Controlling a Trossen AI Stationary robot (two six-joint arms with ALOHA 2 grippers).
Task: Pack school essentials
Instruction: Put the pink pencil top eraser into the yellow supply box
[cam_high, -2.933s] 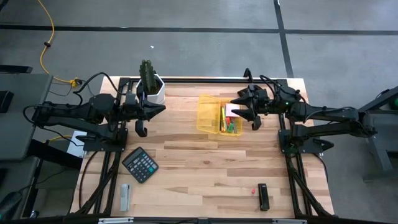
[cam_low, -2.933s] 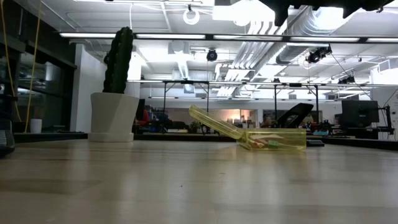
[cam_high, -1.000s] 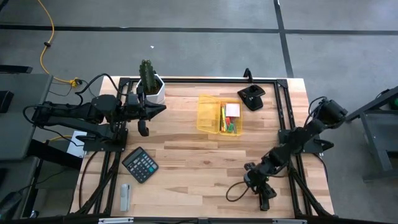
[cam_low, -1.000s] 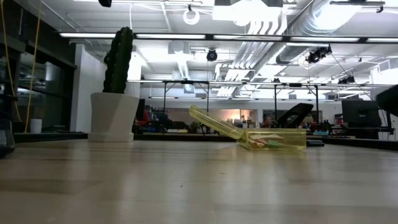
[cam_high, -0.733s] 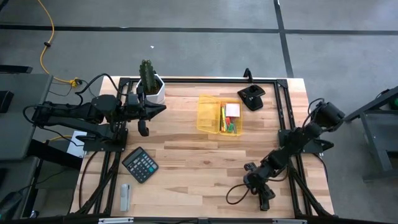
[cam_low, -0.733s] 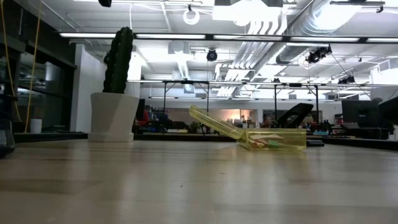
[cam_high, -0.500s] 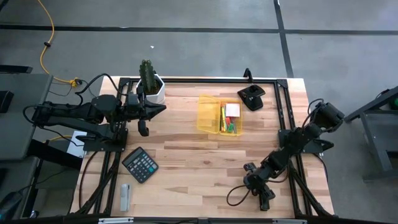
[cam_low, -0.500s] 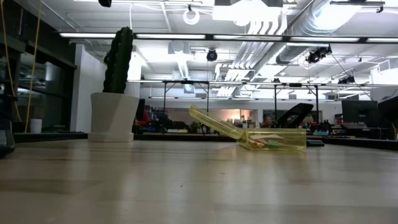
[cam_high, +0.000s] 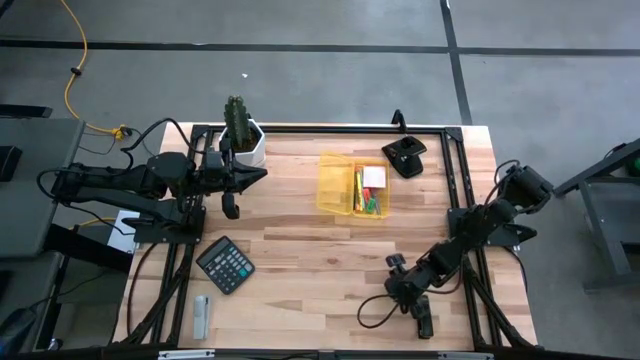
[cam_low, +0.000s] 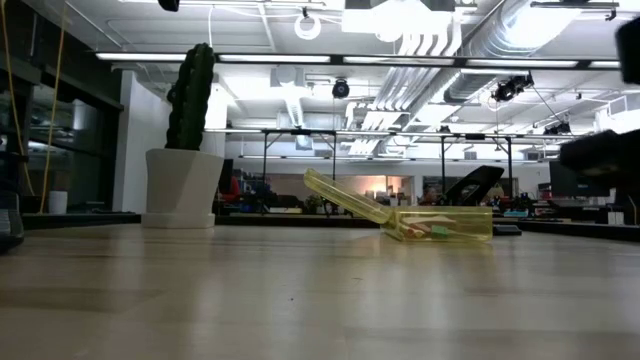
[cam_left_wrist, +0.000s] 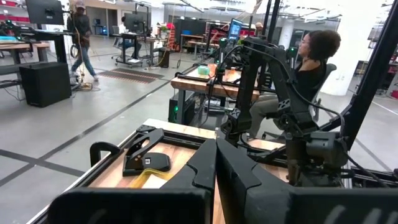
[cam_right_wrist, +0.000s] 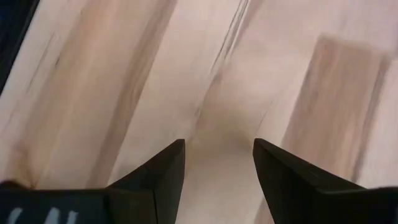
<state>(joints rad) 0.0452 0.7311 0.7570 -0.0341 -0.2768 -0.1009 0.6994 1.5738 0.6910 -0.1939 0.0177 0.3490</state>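
Observation:
An open yellow see-through case (cam_high: 352, 183) lies at the table's far middle, its lid tilted up (cam_low: 345, 200). In it lie a pink sticky-note pad (cam_high: 373, 177) and green and red stationery pieces (cam_high: 369, 205). My right gripper (cam_high: 392, 285) is near the table's near right corner, tilted down over bare wood, open (cam_right_wrist: 217, 162) with nothing between its fingers. My left gripper (cam_high: 260, 173) waits shut and level above the table's far left, beside the cactus pot; it also shows in its own wrist view (cam_left_wrist: 216, 168).
A potted cactus (cam_high: 243, 135) stands at the far left. A dark calculator (cam_high: 225, 264) and a grey metal bar (cam_high: 201, 317) lie at the near left. A black object (cam_high: 404, 155) sits right of the case, and a small dark item (cam_high: 424, 322) lies beside my right gripper.
My right gripper has moved far down and across from the case to near the near right corner and tipped, staying open. Its arm has come into the low view at the right edge. The left arm has kept still.

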